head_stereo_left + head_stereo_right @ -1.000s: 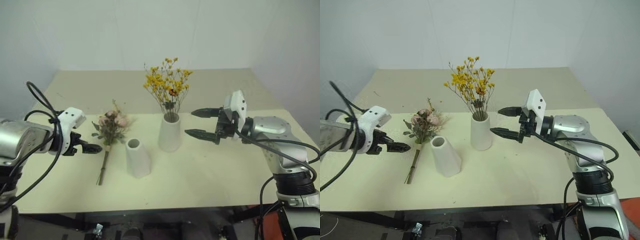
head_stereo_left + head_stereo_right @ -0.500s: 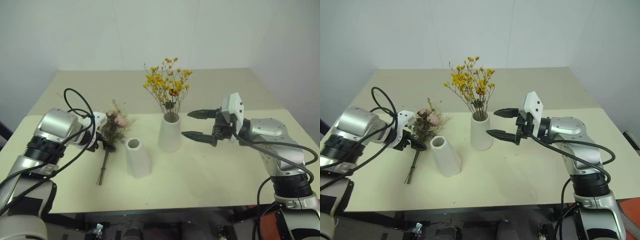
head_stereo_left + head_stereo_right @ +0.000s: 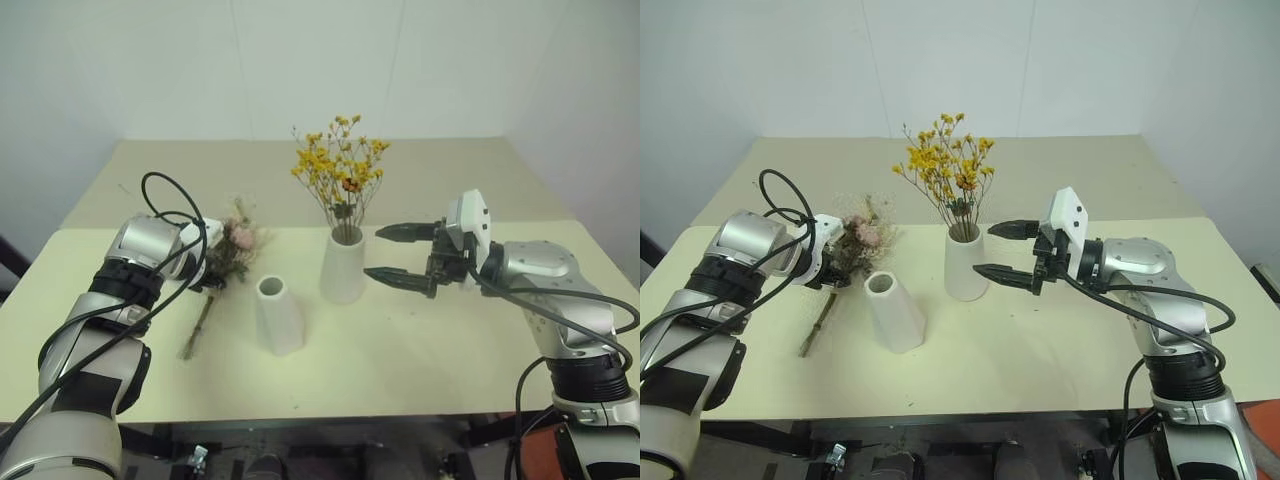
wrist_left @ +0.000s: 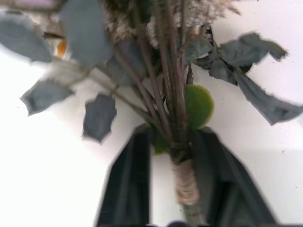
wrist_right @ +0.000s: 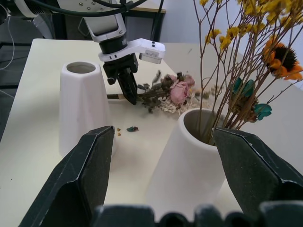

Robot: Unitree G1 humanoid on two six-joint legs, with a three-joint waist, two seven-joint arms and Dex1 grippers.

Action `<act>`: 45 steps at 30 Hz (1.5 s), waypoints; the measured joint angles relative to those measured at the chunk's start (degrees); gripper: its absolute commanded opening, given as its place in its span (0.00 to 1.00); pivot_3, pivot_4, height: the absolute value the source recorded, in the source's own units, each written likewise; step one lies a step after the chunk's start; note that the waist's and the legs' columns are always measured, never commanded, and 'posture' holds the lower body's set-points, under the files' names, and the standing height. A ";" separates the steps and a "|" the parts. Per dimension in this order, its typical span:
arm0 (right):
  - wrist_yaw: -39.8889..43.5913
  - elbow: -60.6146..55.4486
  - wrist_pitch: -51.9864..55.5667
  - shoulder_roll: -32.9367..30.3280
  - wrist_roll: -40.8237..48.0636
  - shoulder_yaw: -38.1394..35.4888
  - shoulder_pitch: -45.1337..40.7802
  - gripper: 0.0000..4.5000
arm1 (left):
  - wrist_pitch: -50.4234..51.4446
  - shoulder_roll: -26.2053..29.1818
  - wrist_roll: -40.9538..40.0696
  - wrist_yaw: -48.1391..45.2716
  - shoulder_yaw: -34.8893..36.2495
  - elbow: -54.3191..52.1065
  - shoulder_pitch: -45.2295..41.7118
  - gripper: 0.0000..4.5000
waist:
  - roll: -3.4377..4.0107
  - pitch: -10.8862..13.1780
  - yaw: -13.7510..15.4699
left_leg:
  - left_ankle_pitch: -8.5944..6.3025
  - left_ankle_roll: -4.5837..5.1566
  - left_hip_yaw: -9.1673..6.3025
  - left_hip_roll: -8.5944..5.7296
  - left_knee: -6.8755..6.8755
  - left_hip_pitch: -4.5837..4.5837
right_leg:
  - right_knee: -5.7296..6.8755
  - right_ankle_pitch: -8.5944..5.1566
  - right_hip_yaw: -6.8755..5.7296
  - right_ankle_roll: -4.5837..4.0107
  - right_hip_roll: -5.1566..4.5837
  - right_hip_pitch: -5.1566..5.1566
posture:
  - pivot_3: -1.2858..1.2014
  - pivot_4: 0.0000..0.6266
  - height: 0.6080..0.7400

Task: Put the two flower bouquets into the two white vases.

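On table (image 3: 420,340) | left fingers (image 4: 137,189) pinching rose bouquet (image 3: 232,250) stems | right fingers (image 3: 395,279) spread | no writing

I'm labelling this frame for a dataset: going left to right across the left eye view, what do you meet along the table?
left gripper shut on the rose bouquet → shorter vase → taller vase holding the yellow bouquet → right gripper, open.

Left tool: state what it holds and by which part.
The left tool is shut on the rose bouquet, gripping its stems at the twine wrap just below the leaves. The right tool holds nothing.
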 measured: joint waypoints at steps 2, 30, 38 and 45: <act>0.01 0.00 0.00 -0.37 0.06 -0.34 0.00 0.87 | 0.08 0.37 0.50 -0.41 0.06 -0.06 0.01 0.03 | 0.00 0.00 0.01 | 0.00 0.00 0.00 0.00 0.00 0.00 | 0.00 0.00 0.00 0.00 0.00 0.00 | 0.52 0.24 1.00; -2.16 -0.07 0.01 -0.41 1.03 -2.62 2.55 0.87 | -23.75 2.61 -28.64 -17.59 41.03 -22.20 3.99 0.03 | -0.05 0.03 0.12 | 0.01 -0.01 0.00 -0.07 0.07 0.05 | -0.02 0.31 -0.01 -0.42 -0.11 0.10 | 0.52 0.24 1.00; -2.39 -1.39 0.01 -0.45 2.16 -3.04 3.53 0.87 | -26.33 -3.81 -35.17 -17.32 43.83 -24.21 5.29 0.03 | -0.05 0.03 -0.04 | 0.01 -0.01 0.00 -0.06 0.08 0.03 | -0.01 0.33 0.00 -0.44 -0.10 0.08 | 0.52 0.24 1.00; -2.63 -2.02 0.09 -0.45 3.26 -3.03 3.33 0.87 | -26.98 -4.84 -39.77 -19.79 43.61 -26.96 8.79 0.03 | -0.05 0.03 -0.09 | 0.01 -0.01 0.00 -0.06 0.08 0.08 | 0.00 0.33 0.00 -0.43 -0.09 0.11 | 0.52 0.24 1.00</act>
